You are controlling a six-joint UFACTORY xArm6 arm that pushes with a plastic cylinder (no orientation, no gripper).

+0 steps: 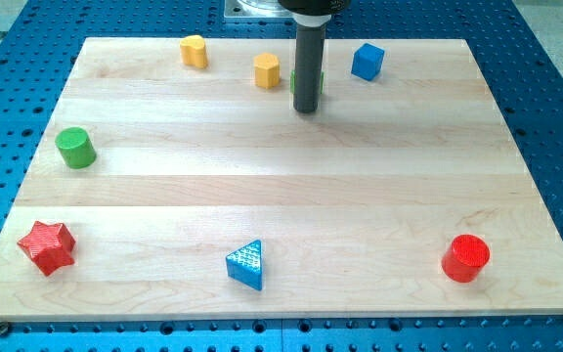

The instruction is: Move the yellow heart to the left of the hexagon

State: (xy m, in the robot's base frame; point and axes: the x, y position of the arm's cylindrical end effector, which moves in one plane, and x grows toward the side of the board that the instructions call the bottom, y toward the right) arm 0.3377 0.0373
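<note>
The yellow heart [194, 50] sits near the view's top edge of the wooden board [281, 186], left of centre. The yellow hexagon [267, 70] lies to its right and slightly lower, a clear gap apart. My tip [306, 109] rests on the board just right of the hexagon and a little lower, not touching it. The rod hides most of a green block [293, 81]; only thin green edges show beside the rod, so I cannot make out its shape.
A blue cube [367, 61] lies right of the rod near the top. A green cylinder [74, 147] is at the left. A red star [47, 246], a blue triangle [246, 264] and a red cylinder [466, 258] lie along the bottom.
</note>
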